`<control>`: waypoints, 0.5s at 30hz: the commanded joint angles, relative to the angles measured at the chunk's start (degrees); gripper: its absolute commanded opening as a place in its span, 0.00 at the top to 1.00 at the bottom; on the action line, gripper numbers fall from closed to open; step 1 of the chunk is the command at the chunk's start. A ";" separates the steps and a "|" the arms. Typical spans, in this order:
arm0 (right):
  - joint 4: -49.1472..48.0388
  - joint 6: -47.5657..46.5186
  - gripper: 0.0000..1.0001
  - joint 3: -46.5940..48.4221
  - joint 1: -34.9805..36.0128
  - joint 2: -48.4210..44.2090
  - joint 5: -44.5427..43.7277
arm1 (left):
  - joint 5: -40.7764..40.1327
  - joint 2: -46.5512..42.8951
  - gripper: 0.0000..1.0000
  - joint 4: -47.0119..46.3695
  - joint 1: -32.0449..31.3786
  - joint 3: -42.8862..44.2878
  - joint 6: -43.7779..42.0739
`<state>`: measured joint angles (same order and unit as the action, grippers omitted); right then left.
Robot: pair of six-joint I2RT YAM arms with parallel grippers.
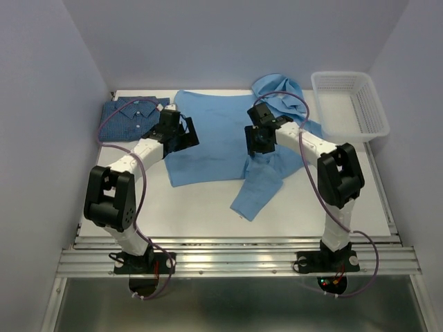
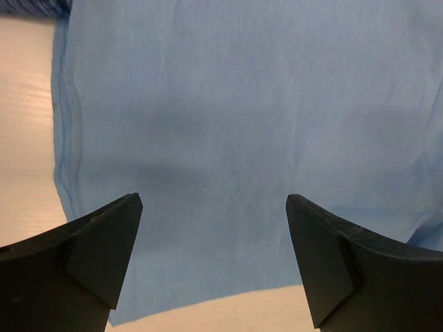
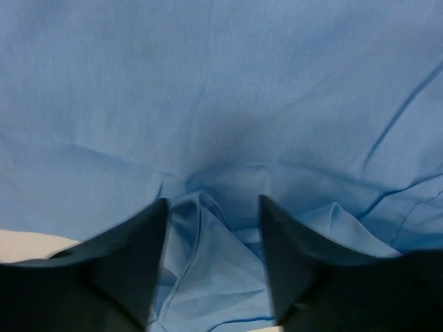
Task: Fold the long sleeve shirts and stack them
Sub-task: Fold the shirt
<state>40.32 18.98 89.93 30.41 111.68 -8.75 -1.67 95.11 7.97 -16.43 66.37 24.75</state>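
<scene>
Slippage looms if the right gripper (image 3: 213,200), grip unclear, pinches little sky-blue shirt (image 1: 208,142) sleeve; left gripper (image 2: 212,198) gapes empty.

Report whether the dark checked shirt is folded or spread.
Folded: the dark checked shirt lies as a compact rectangle, collar on top, with no sleeves showing.

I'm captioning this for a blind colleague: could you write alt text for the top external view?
A light blue shirt lies spread across a white table, with the robot's left claw and right claw over it. A folded dark blue checked shirt sits at the back left, a white mesh basket at the back right.
</scene>
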 commanded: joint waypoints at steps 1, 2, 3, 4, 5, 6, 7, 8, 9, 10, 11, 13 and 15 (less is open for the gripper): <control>-5.86 -0.96 0.23 3.07 0.08 -2.95 6.82 | 4.30 -7.65 0.01 -1.55 -1.76 -5.18 -0.49; -6.47 -1.05 0.20 2.45 -0.44 -5.48 6.65 | 5.35 -10.10 0.01 -1.72 -3.86 -8.15 -1.28; -7.09 -1.05 0.18 1.75 -1.23 -6.81 6.56 | 7.19 -11.51 0.01 -1.99 -5.44 -10.10 -2.07; -7.96 -0.88 0.06 1.04 -1.93 -8.13 6.56 | 7.38 -13.27 0.01 -2.16 -7.37 -11.86 -2.77; -8.49 -0.36 0.00 -0.27 -2.81 -9.45 7.08 | 7.21 -16.85 0.01 -2.17 -12.18 -15.53 -4.09; -9.63 -0.09 0.00 -1.15 -5.25 -12.25 7.43 | 5.99 -18.63 0.01 -2.17 -15.27 -17.31 -4.36; -10.25 0.44 0.00 -2.03 -6.67 -13.58 7.61 | 4.33 -20.56 0.01 -2.17 -18.87 -18.72 -4.36; -10.87 1.57 0.00 -4.04 -7.99 -14.81 7.61 | 3.00 -23.19 0.01 -1.73 -22.56 -20.04 -4.54; -11.65 2.02 0.00 -5.11 -10.61 -15.95 7.44 | 2.73 -24.00 0.01 -1.64 -29.12 -20.14 -4.54; -12.10 2.37 0.00 -6.07 -11.77 -17.97 7.17 | 2.47 -24.53 0.01 -1.55 -31.80 -19.88 -4.63; -12.36 2.72 0.00 -8.00 -12.48 -18.94 6.82 | 2.20 -24.36 0.01 -1.81 -34.18 -19.61 -4.63; -13.24 2.99 0.00 -9.77 -14.41 -21.49 7.00 | 0.18 -22.44 0.01 -2.17 -39.02 -17.78 -5.85; -13.51 2.99 0.00 -11.17 -15.47 -22.73 7.43 | 0.79 -17.36 0.01 -1.64 -41.48 -15.67 -7.26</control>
<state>29.85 20.97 81.38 15.90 91.05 -2.15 1.41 72.75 6.66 -55.35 47.44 20.43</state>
